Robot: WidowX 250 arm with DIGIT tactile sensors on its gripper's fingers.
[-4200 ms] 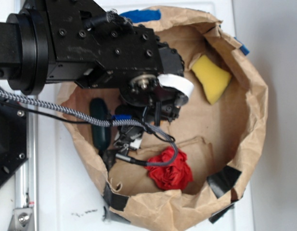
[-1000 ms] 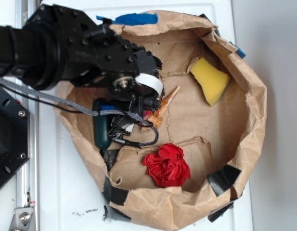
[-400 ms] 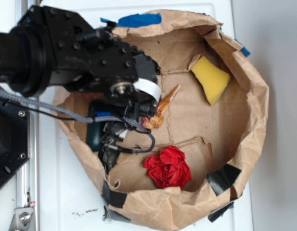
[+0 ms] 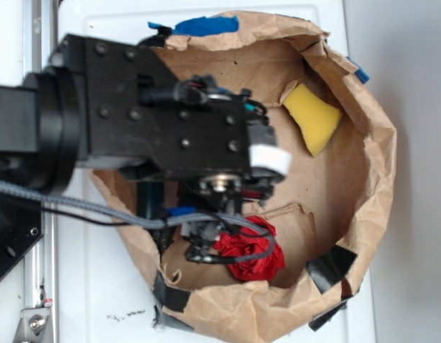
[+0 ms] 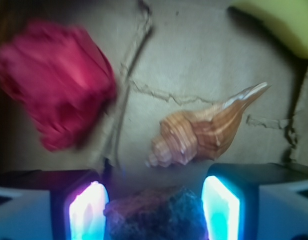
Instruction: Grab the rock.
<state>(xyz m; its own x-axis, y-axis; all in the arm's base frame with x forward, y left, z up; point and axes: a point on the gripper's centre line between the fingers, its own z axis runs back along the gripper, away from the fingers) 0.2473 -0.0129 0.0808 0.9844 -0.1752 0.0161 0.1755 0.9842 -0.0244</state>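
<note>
In the wrist view the rock (image 5: 156,215), a dark rough grey-brown lump, sits between my gripper's (image 5: 154,200) two glowing pads (image 5: 86,210) at the bottom edge. Both pads press against its sides, so the gripper is shut on it. Beyond the rock, a tan striped spiral seashell (image 5: 203,132) lies on the brown paper floor. A wrinkly red paper ball (image 5: 54,85) lies to the left. In the exterior view my black arm (image 4: 170,121) covers the gripper, the rock and the shell; only the red ball (image 4: 252,246) peeks out below it.
Everything lies inside a brown paper bag with a crumpled raised rim (image 4: 377,179). A yellow sponge (image 4: 313,118) rests at its far right side. A dark green object (image 4: 149,200) lies under the arm at the left wall. Blue tape (image 4: 206,26) marks the top rim.
The arm has swung right and towards the red ball and looms larger in the exterior view. It now covers the shell, which showed beside the gripper before.
</note>
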